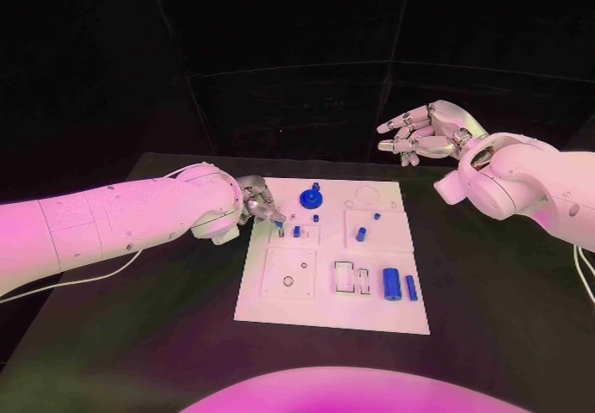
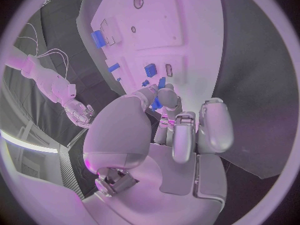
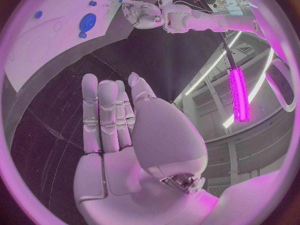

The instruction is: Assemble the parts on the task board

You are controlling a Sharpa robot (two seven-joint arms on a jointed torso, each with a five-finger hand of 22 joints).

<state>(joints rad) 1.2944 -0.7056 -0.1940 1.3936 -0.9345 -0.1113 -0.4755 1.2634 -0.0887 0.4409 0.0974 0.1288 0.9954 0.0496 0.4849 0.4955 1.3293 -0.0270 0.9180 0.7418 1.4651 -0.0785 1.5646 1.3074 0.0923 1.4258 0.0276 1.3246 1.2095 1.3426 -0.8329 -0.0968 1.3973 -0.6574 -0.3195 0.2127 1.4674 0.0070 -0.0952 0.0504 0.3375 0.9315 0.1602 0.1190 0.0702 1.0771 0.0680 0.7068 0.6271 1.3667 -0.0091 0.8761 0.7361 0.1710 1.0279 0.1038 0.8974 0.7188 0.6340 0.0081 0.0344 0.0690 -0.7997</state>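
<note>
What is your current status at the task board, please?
Left robot hand pinching a small blue part at the task board. Right robot hand open, raised behind it. Nothing in the way.

Bulky white arms (image 1: pixel 124 219) — silver fingers (image 1: pixel 420 129).

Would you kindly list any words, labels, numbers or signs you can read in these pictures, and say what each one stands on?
No readable text anywhere.
Task board: only outlines and recesses, no lettering that can be made out.
Blue parts: plain, no marks.
Left hand and right hand: no label or brand legible.
</note>
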